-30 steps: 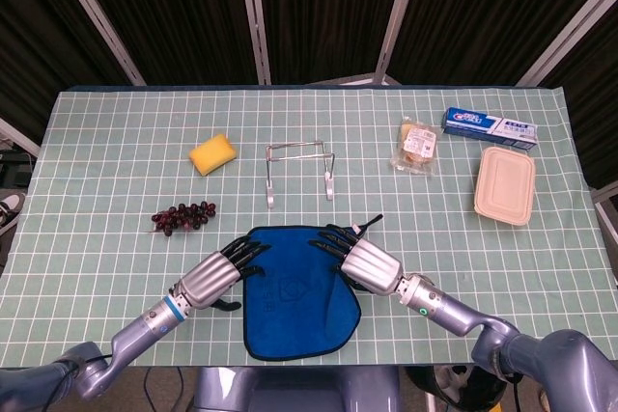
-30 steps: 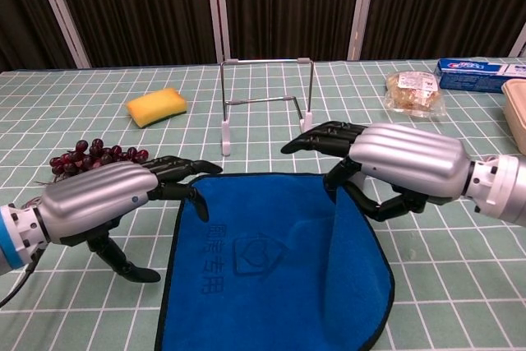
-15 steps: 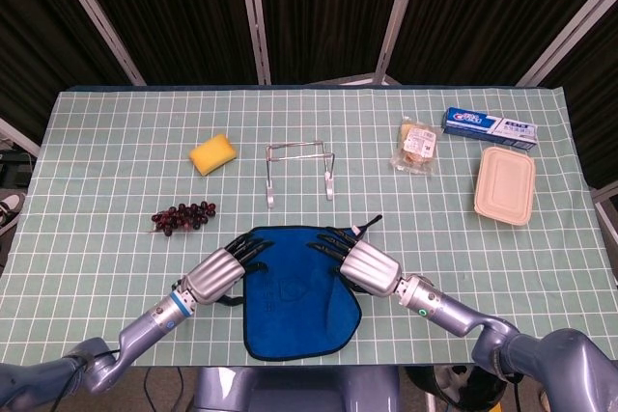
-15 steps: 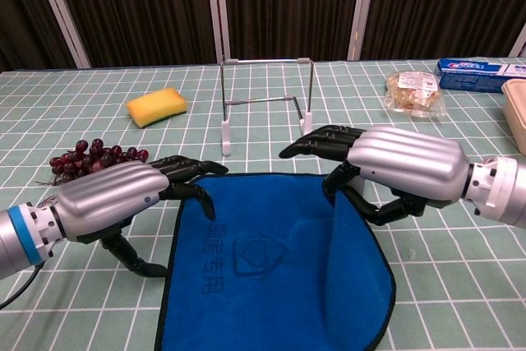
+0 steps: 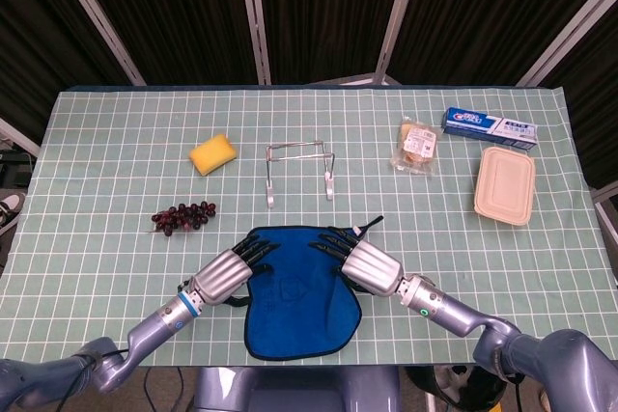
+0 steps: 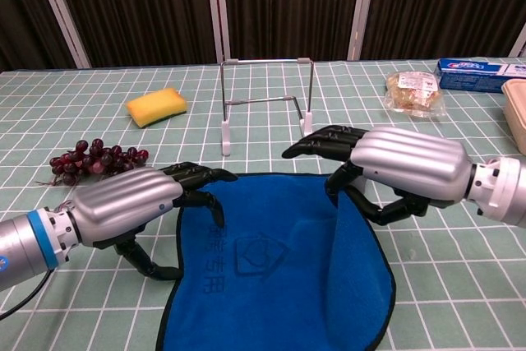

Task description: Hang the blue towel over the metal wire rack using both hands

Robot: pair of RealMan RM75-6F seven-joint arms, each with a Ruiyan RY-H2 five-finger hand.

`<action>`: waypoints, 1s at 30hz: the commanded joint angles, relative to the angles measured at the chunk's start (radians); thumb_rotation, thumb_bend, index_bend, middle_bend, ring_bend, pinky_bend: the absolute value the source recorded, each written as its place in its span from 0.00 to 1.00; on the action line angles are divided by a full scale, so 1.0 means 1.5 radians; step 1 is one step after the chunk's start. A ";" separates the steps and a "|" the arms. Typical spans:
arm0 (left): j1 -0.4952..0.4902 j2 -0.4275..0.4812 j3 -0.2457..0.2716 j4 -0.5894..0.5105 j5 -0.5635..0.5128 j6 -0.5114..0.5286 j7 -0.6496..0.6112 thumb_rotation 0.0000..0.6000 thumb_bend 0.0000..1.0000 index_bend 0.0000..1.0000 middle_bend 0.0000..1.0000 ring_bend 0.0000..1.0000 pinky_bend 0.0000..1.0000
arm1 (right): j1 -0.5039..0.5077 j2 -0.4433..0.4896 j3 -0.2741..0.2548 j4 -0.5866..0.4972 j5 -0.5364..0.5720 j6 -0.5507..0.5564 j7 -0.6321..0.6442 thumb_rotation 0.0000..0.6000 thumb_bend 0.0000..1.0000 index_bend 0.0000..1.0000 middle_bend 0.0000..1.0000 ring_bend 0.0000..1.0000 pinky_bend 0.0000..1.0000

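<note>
The blue towel lies flat near the table's front edge. Behind it stands the metal wire rack, upright and bare. My left hand lies over the towel's upper left corner. Its fingertips curl down onto the cloth, and its thumb hangs apart below. My right hand is at the upper right corner. There the towel's right edge rises in a fold between its fingers and thumb.
A bunch of dark grapes lies left of the towel, close to my left hand. A yellow sponge lies further back on the left. A wrapped bun, a toothpaste box and a beige lidded container occupy the right side.
My left hand has slid right, and its fingertips now lie over the towel's left corner. The right hand and the lifted fold have barely moved.
</note>
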State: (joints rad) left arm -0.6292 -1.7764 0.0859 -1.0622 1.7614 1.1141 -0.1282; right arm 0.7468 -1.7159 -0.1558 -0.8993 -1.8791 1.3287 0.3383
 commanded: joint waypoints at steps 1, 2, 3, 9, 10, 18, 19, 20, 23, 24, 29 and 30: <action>-0.002 -0.001 0.002 0.000 -0.002 -0.002 -0.002 1.00 0.27 0.33 0.00 0.00 0.00 | -0.001 0.000 0.000 0.000 0.000 0.001 -0.001 1.00 0.73 0.67 0.04 0.00 0.00; -0.003 -0.002 0.002 0.001 -0.002 -0.002 -0.002 1.00 0.30 0.33 0.00 0.00 0.00 | -0.002 0.000 0.000 0.000 0.000 0.001 0.000 1.00 0.73 0.67 0.04 0.00 0.00; -0.003 -0.003 0.003 0.001 -0.003 -0.002 -0.002 1.00 0.32 0.33 0.00 0.00 0.00 | -0.002 0.001 -0.001 0.000 0.001 0.002 0.001 1.00 0.73 0.67 0.04 0.00 0.00; -0.009 -0.006 0.005 -0.002 -0.008 -0.004 -0.007 1.00 0.44 0.34 0.00 0.00 0.00 | -0.006 0.006 -0.003 0.001 -0.001 0.006 0.001 1.00 0.73 0.67 0.04 0.00 0.00; -0.009 -0.007 0.005 -0.002 -0.008 -0.004 -0.007 1.00 0.44 0.34 0.00 0.00 0.00 | -0.006 0.007 -0.003 0.001 -0.001 0.007 0.001 1.00 0.73 0.67 0.04 0.00 0.00; -0.011 -0.013 0.006 -0.006 -0.019 -0.011 0.002 1.00 0.49 0.44 0.00 0.00 0.00 | -0.010 0.015 -0.003 -0.006 0.001 0.011 0.000 1.00 0.73 0.67 0.04 0.00 0.00; -0.011 -0.014 0.005 -0.008 -0.022 -0.013 0.003 1.00 0.50 0.44 0.00 0.00 0.00 | -0.011 0.017 -0.003 -0.007 0.001 0.011 -0.001 1.00 0.73 0.67 0.04 0.00 0.00; -0.011 -0.014 0.005 -0.008 -0.024 -0.014 0.005 1.00 0.50 0.45 0.00 0.00 0.00 | -0.012 0.018 -0.003 -0.008 0.001 0.012 -0.001 1.00 0.73 0.67 0.04 0.00 0.00; -0.012 -0.017 0.005 -0.010 -0.028 -0.016 0.007 1.00 0.52 0.49 0.00 0.00 0.00 | -0.014 0.022 -0.004 -0.009 0.001 0.014 -0.001 1.00 0.73 0.67 0.04 0.00 0.00; -0.012 -0.018 0.005 -0.011 -0.029 -0.017 0.007 1.00 0.53 0.50 0.00 0.00 0.00 | -0.015 0.023 -0.005 -0.010 0.001 0.015 -0.001 1.00 0.73 0.67 0.04 0.00 0.00; -0.013 -0.019 0.003 -0.016 -0.034 -0.017 0.009 1.00 0.59 0.56 0.00 0.00 0.00 | -0.018 0.030 -0.005 -0.012 0.000 0.019 -0.002 1.00 0.73 0.67 0.04 0.00 0.00; -0.013 -0.020 0.002 -0.016 -0.035 -0.016 0.009 1.00 0.59 0.58 0.00 0.00 0.00 | -0.019 0.031 -0.006 -0.013 0.000 0.020 -0.002 1.00 0.73 0.67 0.04 0.00 0.00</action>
State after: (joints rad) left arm -0.6489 -1.8056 0.0893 -1.0862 1.7088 1.0896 -0.1143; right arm 0.7191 -1.6694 -0.1640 -0.9185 -1.8795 1.3582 0.3356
